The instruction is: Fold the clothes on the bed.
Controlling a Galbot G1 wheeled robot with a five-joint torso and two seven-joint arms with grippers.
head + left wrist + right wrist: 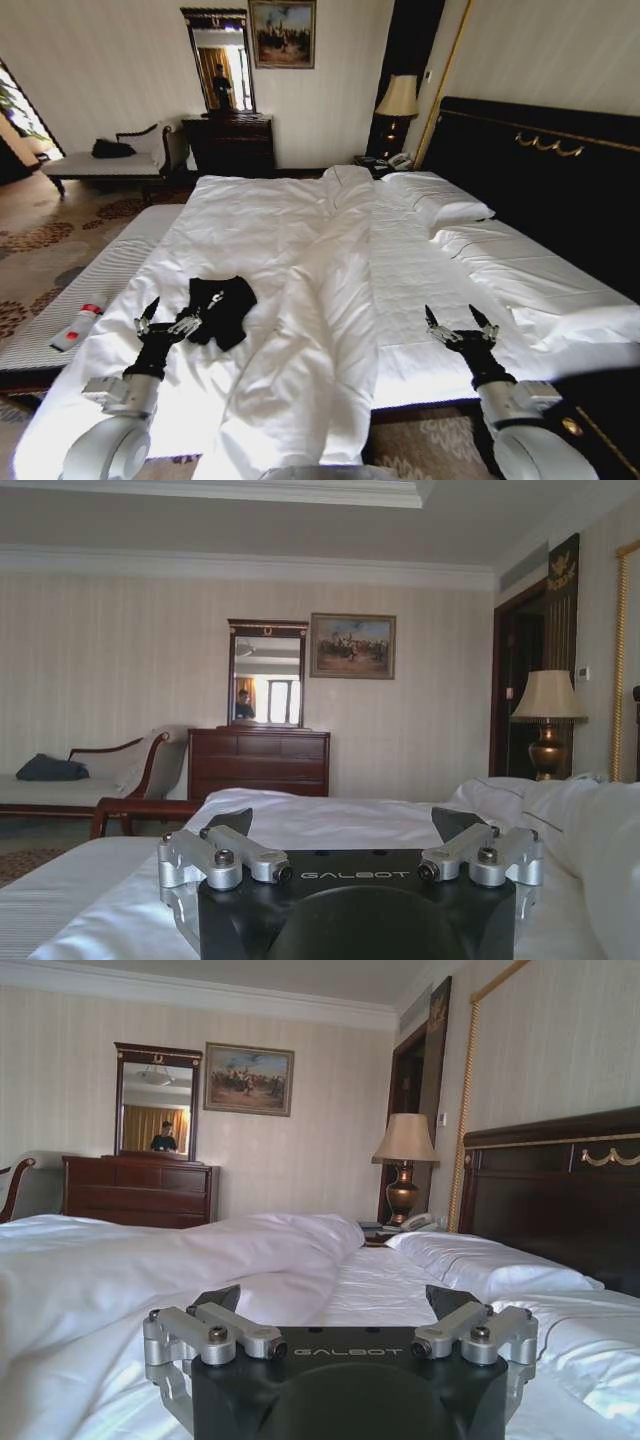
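The clothes are one black T-shirt (222,308), lying crumpled on the white duvet at the near left of the bed (430,280). My left gripper (170,314) hovers just left of the shirt's edge, open with nothing between its fingers. In the left wrist view the left gripper (342,825) points along the bed toward the far wall, its jaws wide apart. Over the white sheet on the bed's near right side, my right gripper (453,318) is open and empty. The right wrist view shows the right gripper (335,1300) spread above the sheet.
A thick ridge of bunched duvet (325,290) runs down the bed's middle between the arms. A grey striped bench (95,285) with a red-and-white packet (78,327) lies along the left side. Pillows (440,205) and the dark headboard (540,170) are at the right.
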